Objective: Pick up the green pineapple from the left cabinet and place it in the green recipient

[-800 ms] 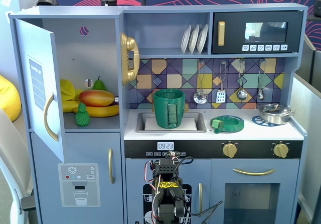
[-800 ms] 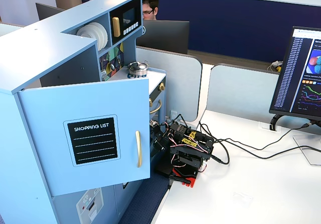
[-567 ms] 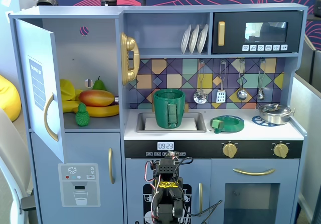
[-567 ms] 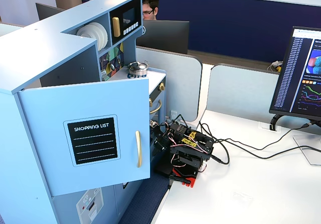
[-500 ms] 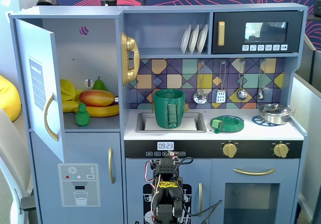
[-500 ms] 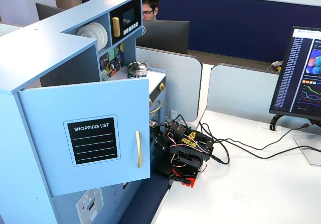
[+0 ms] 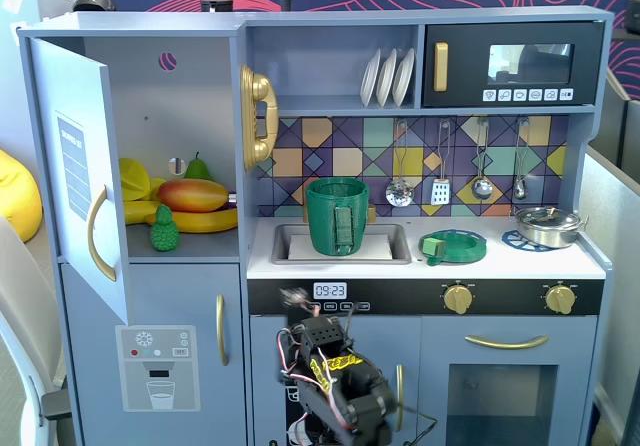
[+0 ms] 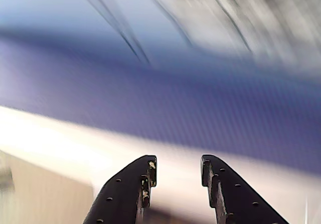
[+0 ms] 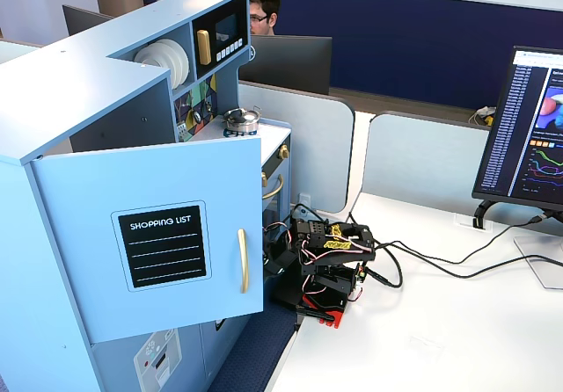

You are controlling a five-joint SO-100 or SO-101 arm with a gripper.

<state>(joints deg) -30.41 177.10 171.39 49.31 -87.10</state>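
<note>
Fixed view, green pineapple [image 7: 164,230] in left cabinet [image 7: 180,146], green recipient [image 7: 337,216] in sink [image 7: 285,238]

Black arm [image 9: 327,256] with yellow labels, red-and-white cables, screw-holed fingers [image 8: 131,189].

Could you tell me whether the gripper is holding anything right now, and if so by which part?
Nothing: the black two-finger gripper is open and empty; the small bumpy bright-green plastic pineapple sits in the cabinet.

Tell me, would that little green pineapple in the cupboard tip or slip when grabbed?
Probably. The green pineapple stands upright on a narrow base, so a nudge may topple it. It looks like hard plastic, likely light and stiff. Its bumpy, tapering shape may slide from the open gripper.
</note>
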